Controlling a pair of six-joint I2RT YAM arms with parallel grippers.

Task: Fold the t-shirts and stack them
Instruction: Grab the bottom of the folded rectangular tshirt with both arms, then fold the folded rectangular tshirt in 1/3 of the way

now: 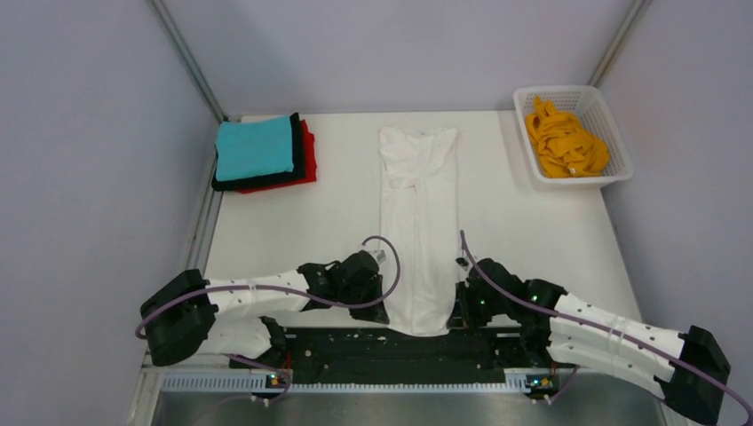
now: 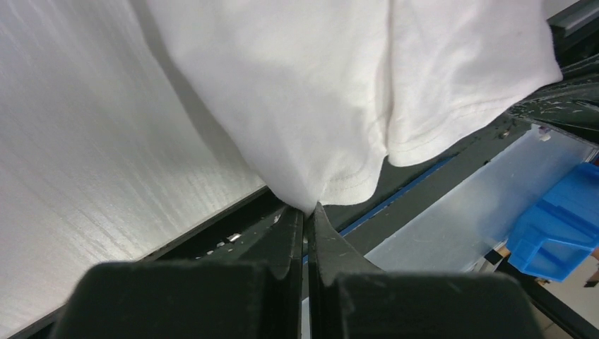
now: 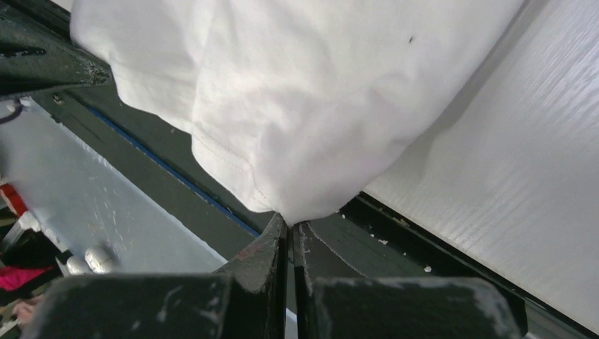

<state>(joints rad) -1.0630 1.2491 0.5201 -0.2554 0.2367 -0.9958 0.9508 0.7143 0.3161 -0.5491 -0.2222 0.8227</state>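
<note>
The white t-shirt [image 1: 419, 222] lies folded into a long narrow strip down the middle of the table, its bottom hem hanging over the near edge. My left gripper [image 1: 384, 312] is shut on the hem's left corner [image 2: 311, 198]. My right gripper [image 1: 455, 315] is shut on the hem's right corner [image 3: 297, 208]. A folded stack sits at the back left: teal t-shirt [image 1: 254, 147] on top, black t-shirt [image 1: 297, 164] under it, red t-shirt [image 1: 308, 155] at the bottom. The orange t-shirt [image 1: 563, 142] lies crumpled in the basket.
The white lattice basket [image 1: 613, 142] stands at the back right corner. A black rail [image 1: 355, 344] runs along the table's near edge under the hem. Grey walls close in on the left, back and right.
</note>
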